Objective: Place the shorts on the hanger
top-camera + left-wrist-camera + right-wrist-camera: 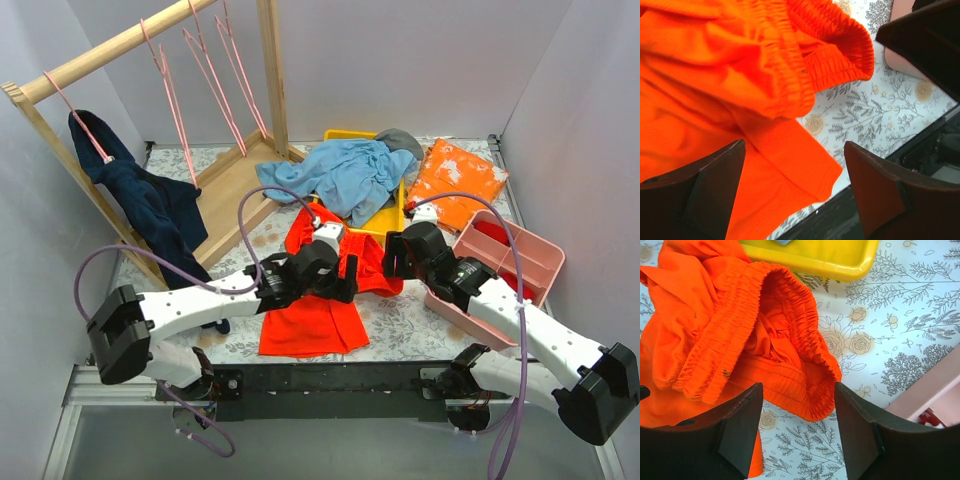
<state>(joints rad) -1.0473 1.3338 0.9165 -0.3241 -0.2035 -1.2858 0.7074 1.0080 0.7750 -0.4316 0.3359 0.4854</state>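
The left gripper (pixel 795 145) and right gripper (pixel 798 387) are hovering, jaws apart, over the bright orange-red soft fabric shorts (pixel 320 290) lying bunched by the worktop's near edge, so pinching one loose layer is likely risking slippage before reaching the thin pink triangular hanger (pixel 177 115).

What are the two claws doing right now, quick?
Left claw: open, holding nothing, over the shorts.
Right claw: open, holding nothing, over the shorts.
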